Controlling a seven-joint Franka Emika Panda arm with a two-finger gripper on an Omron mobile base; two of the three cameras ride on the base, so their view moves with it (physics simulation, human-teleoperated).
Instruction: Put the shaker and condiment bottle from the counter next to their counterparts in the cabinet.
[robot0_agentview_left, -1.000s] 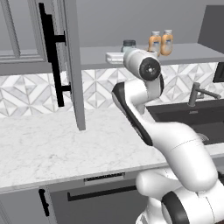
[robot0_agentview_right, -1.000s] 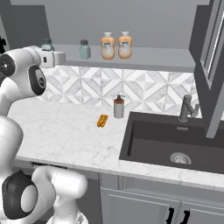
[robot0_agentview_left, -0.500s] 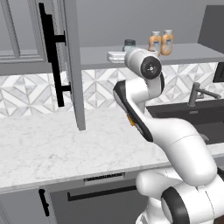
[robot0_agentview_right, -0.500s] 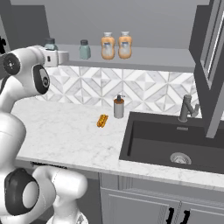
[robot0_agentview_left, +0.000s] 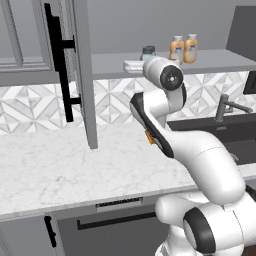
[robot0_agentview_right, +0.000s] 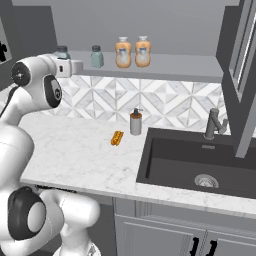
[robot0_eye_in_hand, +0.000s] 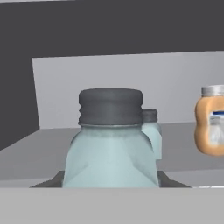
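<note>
Shift since a second ago: small. The hand (robot0_agentview_right: 66, 64) has crept a little further in toward the cabinet shelf (robot0_agentview_right: 175, 67), with no change in grip. It is clamped on the shaker (robot0_eye_in_hand: 110, 144), fingers closed against the jar's sides, cap upright and level.

Positions relative to the hand:
- Held shaker: between the fingers, directly ahead, its base about level with the shelf's front edge.
- Counterpart shaker (robot0_eye_in_hand: 151, 131): just behind the held one and slightly right, standing on the shelf.
- Nearer condiment bottle (robot0_eye_in_hand: 211, 126): further right, also on the shelf. The right base view shows two identical bottles (robot0_agentview_right: 133, 52) side by side there.

Reading: the bottle half of the task looks done, since both bottles stand together in the cabinet. The shaker half is in its placing step and is not yet finished, as the jar is not released.

Next move, judged: carry the jar inward and right, set it down beside its twin, then let go.

Risk: the gap to the twin is narrow from this angle, so a fast approach could knock it.

The surface (robot0_agentview_right: 75, 150) below carries nothing left of the task.
</note>
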